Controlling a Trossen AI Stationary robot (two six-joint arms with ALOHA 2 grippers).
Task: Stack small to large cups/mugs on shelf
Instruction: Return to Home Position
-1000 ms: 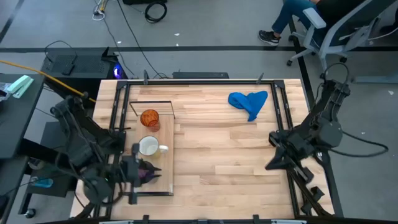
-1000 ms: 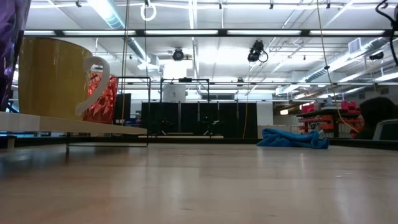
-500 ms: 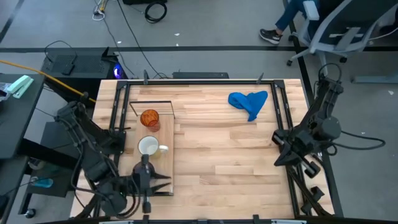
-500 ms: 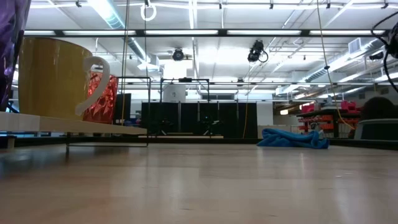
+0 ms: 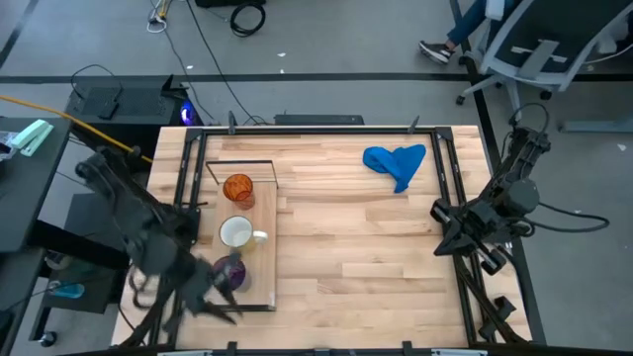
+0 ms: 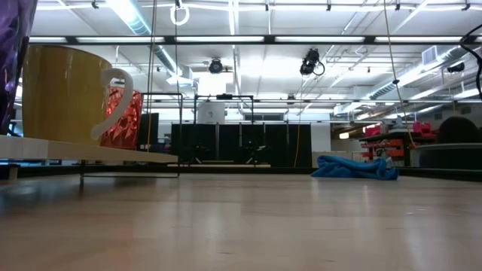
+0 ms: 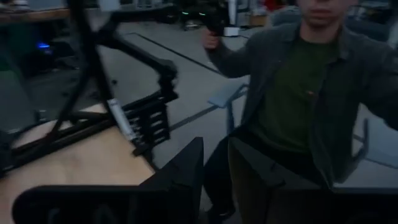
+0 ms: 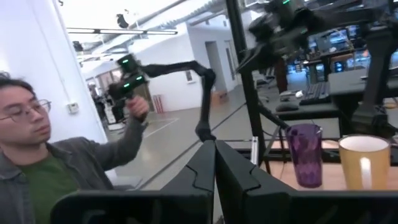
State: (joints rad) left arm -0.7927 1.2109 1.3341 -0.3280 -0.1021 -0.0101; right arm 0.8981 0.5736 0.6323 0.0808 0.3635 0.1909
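Three cups stand in a row on the shelf [image 5: 265, 237] at the table's left. The orange cup [image 5: 238, 188] is farthest back, the white mug [image 5: 237, 233] is in the middle with its handle toward the right, and the purple cup [image 5: 229, 269] is nearest. The low view shows the purple cup [image 6: 11, 60], the mug [image 6: 68, 94] and the orange cup [image 6: 122, 117] upright on their bases. My left gripper [image 7: 215, 142] is blurred near the table's near left corner, off the shelf, with a narrow gap between its fingers. My right gripper [image 8: 214, 143] waits shut at the table's right edge.
A blue cloth [image 5: 396, 163] lies crumpled at the far right of the table, also in the low view [image 6: 354, 167]. Bare planks stretch between the shelf and the right arm [image 5: 490, 222]. A person [image 7: 311, 93] holding a handheld device sits at the table's near side.
My left gripper has moved away from the purple cup, drawn back toward the near edge, turning, and then swung toward the near left corner. The purple cup stays upright on the shelf's near end. My right arm has shifted a little at the right edge.
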